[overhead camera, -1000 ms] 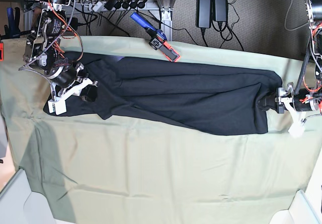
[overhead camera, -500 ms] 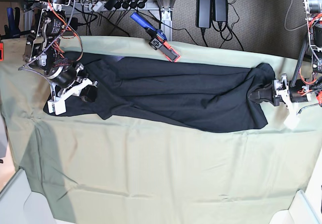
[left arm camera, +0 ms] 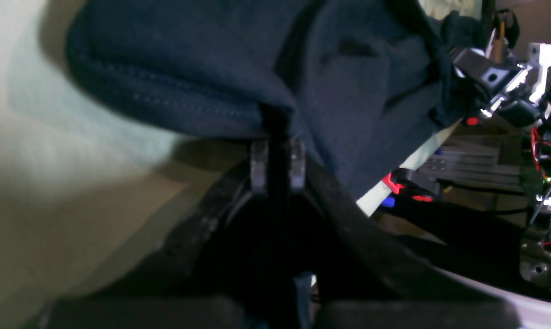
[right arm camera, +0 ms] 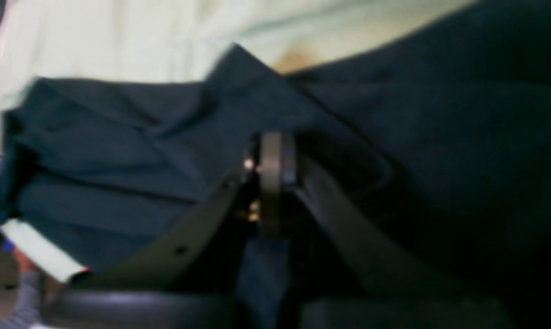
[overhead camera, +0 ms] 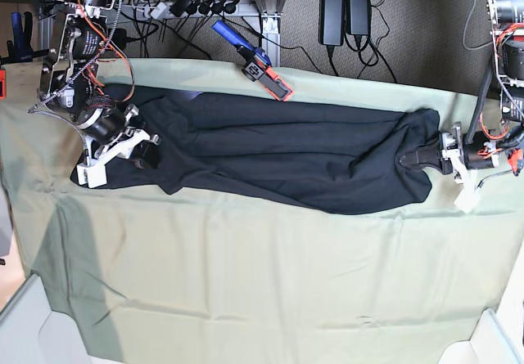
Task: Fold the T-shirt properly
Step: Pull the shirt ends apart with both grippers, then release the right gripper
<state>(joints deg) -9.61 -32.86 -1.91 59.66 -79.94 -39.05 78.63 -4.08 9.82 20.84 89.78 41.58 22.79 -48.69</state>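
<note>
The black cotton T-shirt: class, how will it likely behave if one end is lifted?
The black cotton T-shirt will probably sag and drape, since it already bunches where the left end effector pinches it. It likely drags rather than slides, wrinkling the pale green cloth.

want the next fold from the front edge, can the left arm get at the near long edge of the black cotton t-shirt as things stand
Probably not yet. The left gripper is shut on the end of the black cotton T-shirt, fabric bunched between its fingers. The near edge lies uncovered on the pale green cloth, so the way looks free once it lets go.
</note>
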